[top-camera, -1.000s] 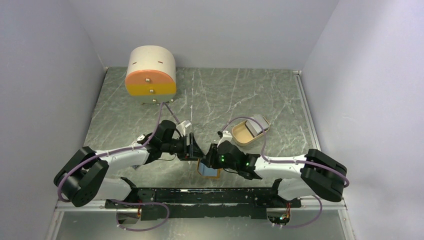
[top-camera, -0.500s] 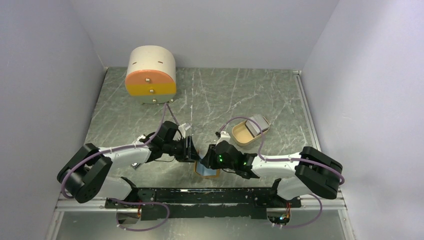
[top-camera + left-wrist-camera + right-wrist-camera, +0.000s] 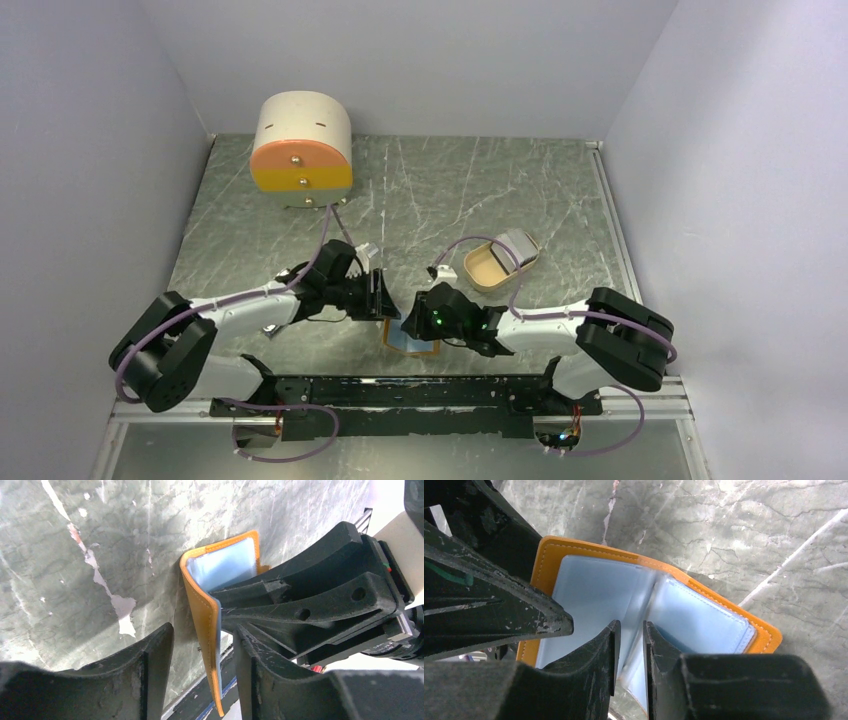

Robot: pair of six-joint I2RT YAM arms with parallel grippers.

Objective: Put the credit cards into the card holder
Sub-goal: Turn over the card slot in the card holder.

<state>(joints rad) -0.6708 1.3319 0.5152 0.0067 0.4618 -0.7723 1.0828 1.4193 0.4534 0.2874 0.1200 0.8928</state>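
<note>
Left tool (image 3: 204, 630) spread; right tool (image 3: 630, 626) pinched narrow; both close together.

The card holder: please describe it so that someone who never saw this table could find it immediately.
On the grey marbled table, look near the front edge, where the left gripper and right gripper meet. The card holder is open there, a small orange wallet, pale blue inside. The tan tray and round drawer box sit farther back, and neither folds.

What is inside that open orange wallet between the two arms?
The card holder shows pale blue pockets inside; the right tool pinches a blurred blue leaf at its fold. Whether cards sit in the pockets is hidden.
</note>
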